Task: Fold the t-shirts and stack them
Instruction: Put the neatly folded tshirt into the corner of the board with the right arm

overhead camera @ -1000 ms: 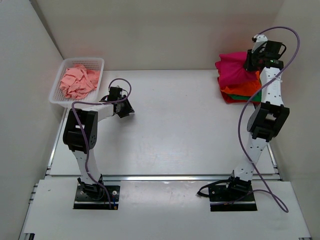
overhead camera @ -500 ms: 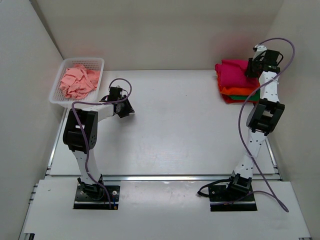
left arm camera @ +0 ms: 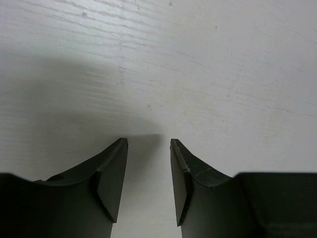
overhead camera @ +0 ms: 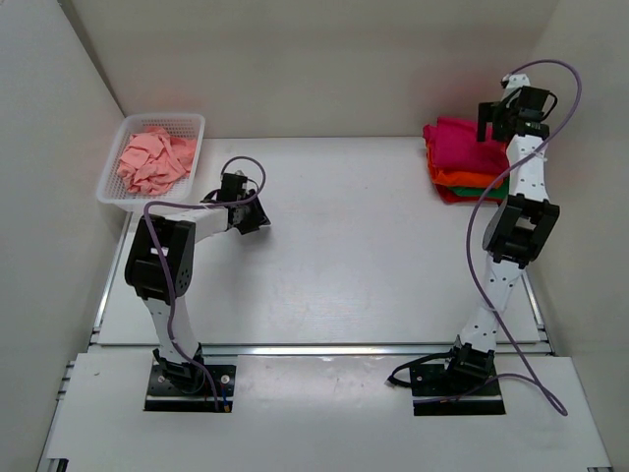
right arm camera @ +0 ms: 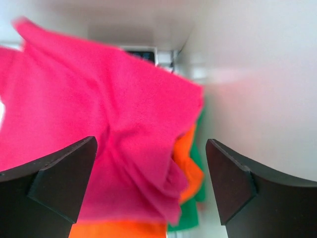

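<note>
A stack of folded t-shirts lies at the table's back right corner: magenta-pink point(overhead camera: 457, 143) on top, then orange point(overhead camera: 464, 178), green point(overhead camera: 494, 188) and red point(overhead camera: 450, 194). My right gripper point(overhead camera: 488, 120) hovers over the stack's right side, open wide. In the right wrist view its jaws point(right arm camera: 151, 144) stand far apart above the magenta shirt point(right arm camera: 99, 124), with orange point(right arm camera: 187, 166) and green point(right arm camera: 190, 215) edges showing below; nothing is gripped. My left gripper point(overhead camera: 257, 221) is low over bare table, and its fingers point(left arm camera: 148, 144) are partly open with nothing between them. A pale salmon-pink shirt point(overhead camera: 154, 162) lies crumpled in the basket.
The white mesh basket point(overhead camera: 116, 192) stands at the back left corner against the left wall. White walls close in the table on the left, back and right; the stack sits close to the right wall. The left arm's cable point(overhead camera: 241, 167) loops above its wrist.
My right gripper has gone from nearly shut on the magenta shirt to wide open and moved lower; the shirt has settled flat on the stack. My left gripper shifted slightly right.
</note>
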Tool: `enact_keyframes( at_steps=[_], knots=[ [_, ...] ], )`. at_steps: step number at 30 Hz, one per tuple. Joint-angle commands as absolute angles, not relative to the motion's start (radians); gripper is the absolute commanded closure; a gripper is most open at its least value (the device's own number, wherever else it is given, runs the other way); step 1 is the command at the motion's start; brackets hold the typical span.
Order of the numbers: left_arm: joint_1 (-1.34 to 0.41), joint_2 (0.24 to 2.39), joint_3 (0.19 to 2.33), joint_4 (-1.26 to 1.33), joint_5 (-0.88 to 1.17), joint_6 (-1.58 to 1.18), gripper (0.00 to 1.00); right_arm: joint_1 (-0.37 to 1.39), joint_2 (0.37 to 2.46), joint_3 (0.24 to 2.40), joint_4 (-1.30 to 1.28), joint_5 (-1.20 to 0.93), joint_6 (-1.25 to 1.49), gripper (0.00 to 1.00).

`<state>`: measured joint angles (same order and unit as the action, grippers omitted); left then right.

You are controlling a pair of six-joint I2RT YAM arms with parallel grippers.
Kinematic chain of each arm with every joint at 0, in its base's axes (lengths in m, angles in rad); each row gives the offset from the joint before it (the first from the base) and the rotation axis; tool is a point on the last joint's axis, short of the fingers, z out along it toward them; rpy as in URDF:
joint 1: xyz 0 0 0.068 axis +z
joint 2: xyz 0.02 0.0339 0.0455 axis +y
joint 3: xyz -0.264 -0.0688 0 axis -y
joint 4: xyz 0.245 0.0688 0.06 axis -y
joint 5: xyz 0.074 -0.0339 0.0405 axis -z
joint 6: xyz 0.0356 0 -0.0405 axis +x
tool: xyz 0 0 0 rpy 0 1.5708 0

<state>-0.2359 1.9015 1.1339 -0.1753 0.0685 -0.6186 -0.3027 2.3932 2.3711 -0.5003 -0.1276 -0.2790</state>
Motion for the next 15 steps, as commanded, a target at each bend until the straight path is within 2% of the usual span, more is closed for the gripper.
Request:
enact_keyframes(
  at_steps=[1,2,4,5,6,7,8,9,15],
  knots=[
    [-0.255,1.873,1.085,-0.259,0.087,-0.618,0.49,-0.287,2.201,2.326,-0.396,-0.064,-0.288,0.09],
    [-0.258,1.868,1.086,-0.261,0.09,-0.617,0.48,-0.285,2.178,2.292,-0.384,-0.055,-0.291,0.09],
    [-0.258,1.858,1.077,-0.258,0.094,-0.615,0.48,-0.275,2.142,2.266,-0.377,-0.064,-0.282,0.2],
    [-0.262,1.852,1.075,-0.252,0.097,-0.621,0.48,-0.276,2.14,2.235,-0.376,-0.077,-0.275,0.46],
    [-0.261,1.845,1.069,-0.258,0.106,-0.621,0.48,-0.269,2.128,2.221,-0.37,-0.095,-0.272,0.62],
    [-0.259,1.845,1.063,-0.249,0.109,-0.629,0.48,-0.265,2.125,2.183,-0.35,-0.116,-0.261,0.72],
    [-0.258,1.841,1.06,-0.242,0.113,-0.629,0.48,-0.262,2.125,2.151,-0.344,-0.124,-0.256,0.91],
    [-0.259,1.839,1.06,-0.241,0.123,-0.629,0.48,-0.261,2.128,2.14,-0.335,-0.123,-0.246,1.0],
    [-0.262,1.818,1.034,-0.244,0.137,-0.627,0.48,-0.282,2.238,2.134,-0.284,-0.239,-0.176,1.0]
  ],
)
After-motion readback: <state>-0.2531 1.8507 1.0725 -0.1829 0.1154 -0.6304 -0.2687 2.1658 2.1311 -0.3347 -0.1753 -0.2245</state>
